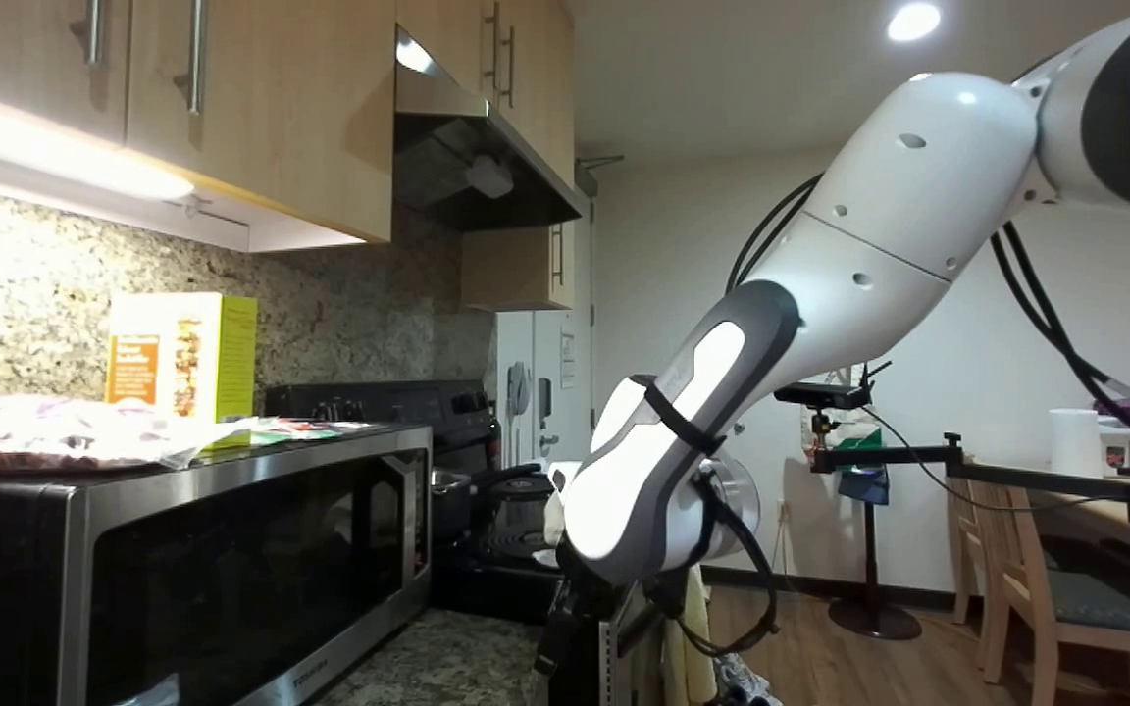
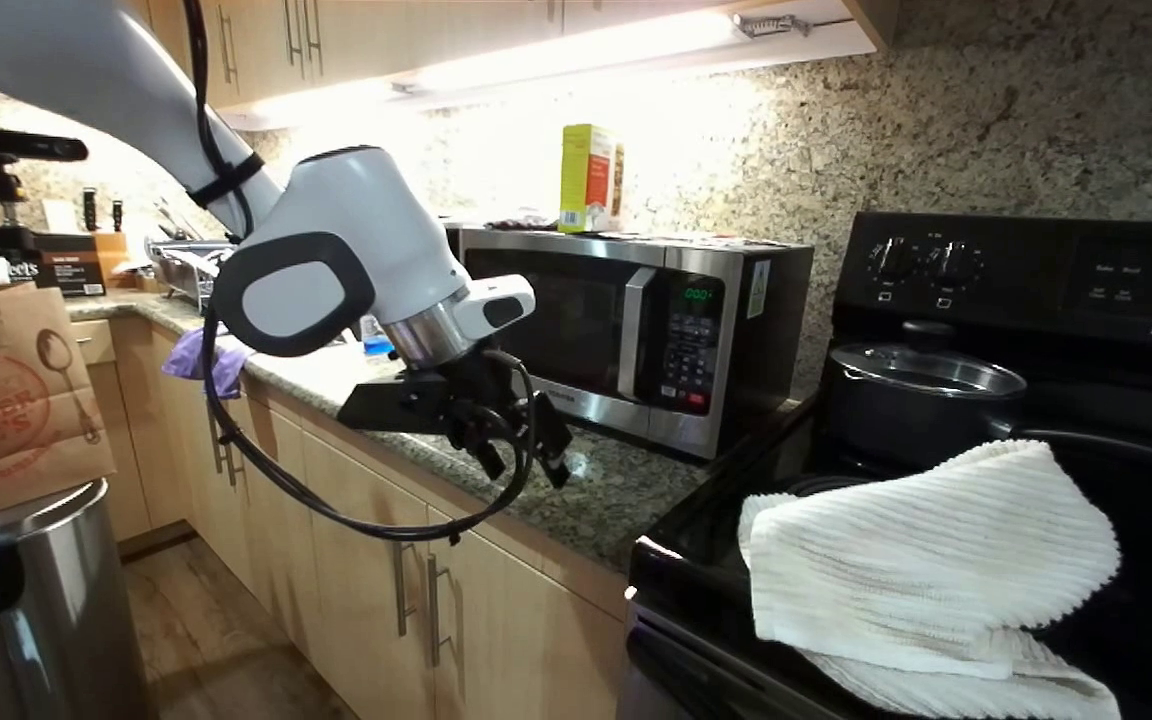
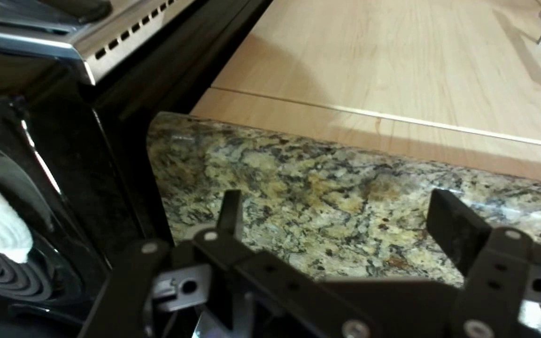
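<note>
In an exterior view, a white robot arm [image 1: 663,431] reaches down near a microwave [image 1: 251,579] topped by a yellow box [image 1: 236,358]. In an exterior view, the black gripper [image 2: 528,472] hangs over a granite countertop [image 2: 626,500], in front of the microwave; a white towel [image 2: 926,560] lies on the stove [image 2: 701,590]. In the wrist view, the gripper's fingers [image 3: 456,230] stand wide apart above the countertop, near the stove.

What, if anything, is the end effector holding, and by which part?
Nothing is held: the end effector is open, with countertop visible between its parted fingers.
</note>
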You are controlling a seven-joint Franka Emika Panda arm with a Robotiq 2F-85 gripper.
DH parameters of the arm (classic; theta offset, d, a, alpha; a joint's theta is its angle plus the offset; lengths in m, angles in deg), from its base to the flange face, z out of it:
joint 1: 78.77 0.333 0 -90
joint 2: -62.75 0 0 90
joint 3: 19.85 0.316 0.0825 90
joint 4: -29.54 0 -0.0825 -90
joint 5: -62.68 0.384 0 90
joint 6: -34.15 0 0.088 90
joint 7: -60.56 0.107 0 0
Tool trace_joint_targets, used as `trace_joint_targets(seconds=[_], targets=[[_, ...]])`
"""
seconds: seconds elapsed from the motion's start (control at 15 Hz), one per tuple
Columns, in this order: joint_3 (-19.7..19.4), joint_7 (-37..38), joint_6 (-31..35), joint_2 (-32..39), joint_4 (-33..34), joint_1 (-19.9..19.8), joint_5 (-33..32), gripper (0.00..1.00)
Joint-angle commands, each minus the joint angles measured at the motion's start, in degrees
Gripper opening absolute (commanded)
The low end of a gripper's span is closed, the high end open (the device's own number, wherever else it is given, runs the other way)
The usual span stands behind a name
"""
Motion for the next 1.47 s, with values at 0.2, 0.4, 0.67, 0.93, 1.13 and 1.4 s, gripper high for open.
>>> trace_joint_targets(seconds=[0.2,0.4,0.67,0.93,1.13,1.4], targets=[[0.13,1.82,-0.49,1.07,0.69,-0.68,-0.9,1.0],[-9.74,8.24,-5.73,3.08,3.27,8.27,-5.81,1.0],[-26.02,19.41,-23.44,2.59,8.54,22.56,-18.82,1.0],[-25.28,30.89,-40.62,-8.65,15.79,22.96,-39.37,1.0],[-18.29,32.2,-53.14,-16.19,21.04,18.32,-46.28,1.0],[-1.63,31.45,-64.02,-19.48,24.01,3.57,-45.64,1.0]])
